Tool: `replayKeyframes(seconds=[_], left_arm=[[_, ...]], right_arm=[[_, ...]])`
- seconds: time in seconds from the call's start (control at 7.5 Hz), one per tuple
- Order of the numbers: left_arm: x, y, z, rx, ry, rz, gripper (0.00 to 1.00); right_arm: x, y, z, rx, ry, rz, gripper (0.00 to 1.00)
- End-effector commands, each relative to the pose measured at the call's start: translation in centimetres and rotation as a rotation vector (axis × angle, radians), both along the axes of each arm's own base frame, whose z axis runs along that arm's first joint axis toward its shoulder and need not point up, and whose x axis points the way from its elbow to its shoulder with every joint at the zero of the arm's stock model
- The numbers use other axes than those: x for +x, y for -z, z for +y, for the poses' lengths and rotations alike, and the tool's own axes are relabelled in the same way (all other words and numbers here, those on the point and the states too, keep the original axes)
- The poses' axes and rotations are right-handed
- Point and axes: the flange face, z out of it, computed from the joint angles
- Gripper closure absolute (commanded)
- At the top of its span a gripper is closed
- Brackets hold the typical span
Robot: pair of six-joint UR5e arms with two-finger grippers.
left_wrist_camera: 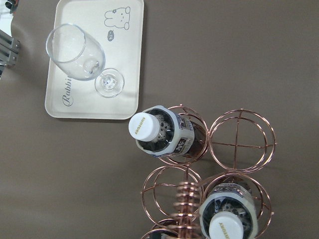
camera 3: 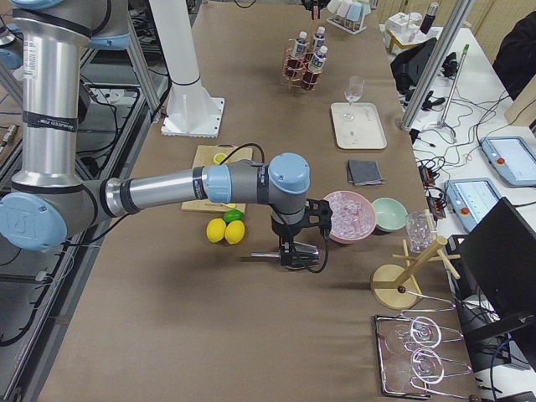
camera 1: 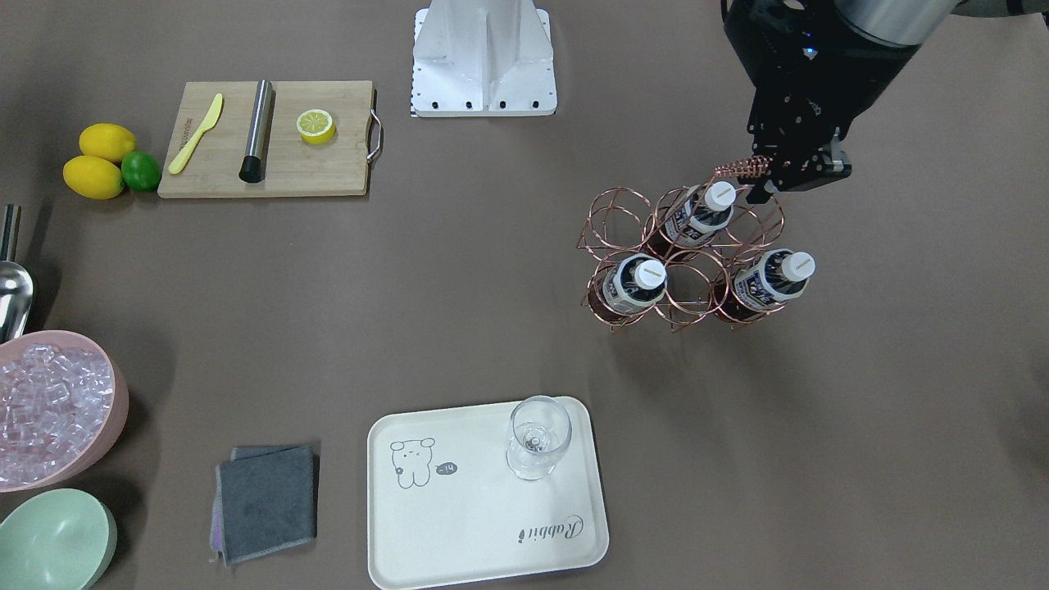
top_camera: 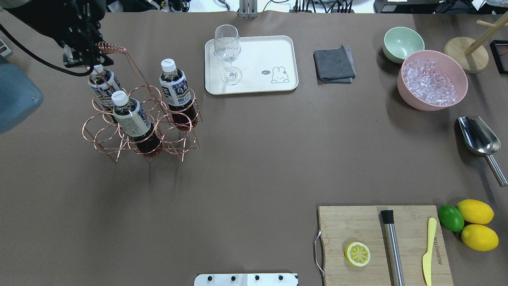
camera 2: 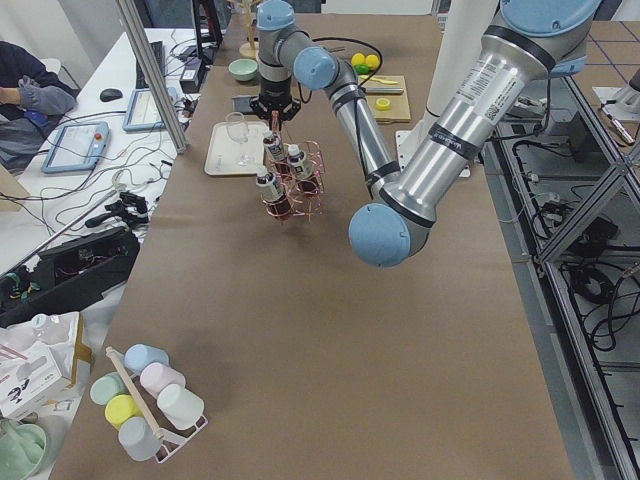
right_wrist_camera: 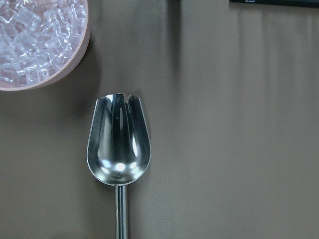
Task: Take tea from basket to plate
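Three tea bottles stand in the copper wire basket (camera 1: 691,305): one at the back (camera 1: 703,215), two nearer (camera 1: 635,283) (camera 1: 770,279). In the overhead view they are at the left (top_camera: 104,83) (top_camera: 131,117) (top_camera: 174,85). My left gripper (camera 1: 791,179) is closed on the basket's coil handle (camera 1: 742,170). The cream plate (camera 1: 459,524) lies apart from the basket and bears a stemmed glass (camera 1: 537,438). My right gripper (camera 3: 297,251) hangs over a metal scoop (right_wrist_camera: 118,144); it is open.
A pink tub of ice (top_camera: 432,79), a green bowl (top_camera: 401,41) and a grey cloth (top_camera: 334,64) lie beyond the plate. A cutting board (top_camera: 381,242) holds a lemon half, a steel muddler and a yellow knife. Lemons and a lime (top_camera: 472,222) lie beside it.
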Motion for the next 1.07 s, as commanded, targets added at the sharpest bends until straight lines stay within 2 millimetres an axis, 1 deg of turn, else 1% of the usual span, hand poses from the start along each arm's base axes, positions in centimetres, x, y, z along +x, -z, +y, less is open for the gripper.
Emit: replayKeyframes(seconds=[0.0,0.13,0.4,0.53,0.67,0.8,0.93], left_arm=[[5.2,3.9,2.4,-0.036,0.028,0.022,1.00],[6.9,5.2,3.3,-0.058,0.040,0.035,1.00],[10.3,7.4,4.8,-0.078,0.056,0.042,1.00],[11.9,8.4,5.1,-0.090,0.058,0.043,1.00],[13.1,9.3,5.8,-0.083,0.061,0.042,1.00],[14.2,10.5,5.9,-0.085,0.056,0.044,1.00],[15.9,11.5,6.6,-0.092,0.069,0.042,1.00]], right_arm=[[0.3,0.0,0.1,-0.002,-0.006,-0.001,0.00],[0.3,0.0,0.1,-0.002,-0.006,-0.001,0.00],[0.3,0.0,0.2,-0.002,-0.006,-0.001,0.00],[0.4,0.0,0.4,-0.003,-0.007,-0.001,0.00],[0.4,0.2,0.4,-0.012,-0.007,-0.001,0.00],[0.4,0.2,0.4,-0.014,-0.007,0.000,0.00],[0.4,0.2,0.5,-0.015,-0.007,0.000,0.00]])
